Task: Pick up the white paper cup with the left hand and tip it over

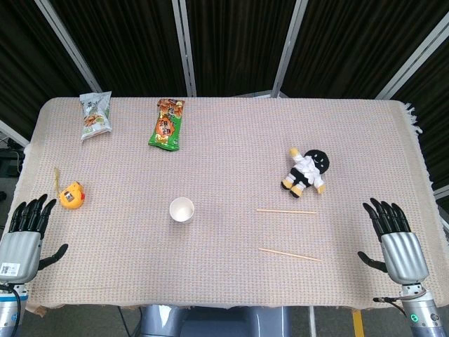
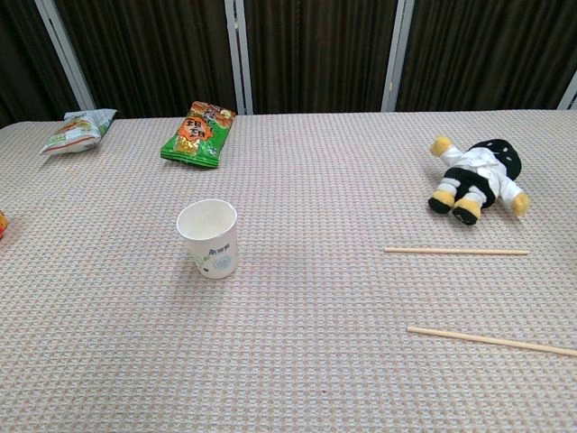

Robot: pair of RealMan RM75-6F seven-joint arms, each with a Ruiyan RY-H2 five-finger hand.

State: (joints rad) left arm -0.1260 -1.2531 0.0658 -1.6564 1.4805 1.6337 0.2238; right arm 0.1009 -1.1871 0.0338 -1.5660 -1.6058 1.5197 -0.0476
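Observation:
The white paper cup (image 1: 182, 210) stands upright, mouth up, on the woven tablecloth near the middle of the table; the chest view shows the cup (image 2: 209, 238) with a small printed mark on its side. My left hand (image 1: 24, 232) hovers over the table's near left corner, fingers spread, holding nothing, well left of the cup. At the near right corner my right hand (image 1: 395, 238) hovers the same way, open and empty. Neither hand shows in the chest view.
A yellow tape measure lies between the left hand and the cup. Two snack bags, one grey-white (image 1: 95, 114) and one green (image 1: 167, 123), lie at the far left. A plush doll (image 1: 306, 170) and two chopsticks (image 1: 286, 211) (image 1: 290, 255) lie right of the cup.

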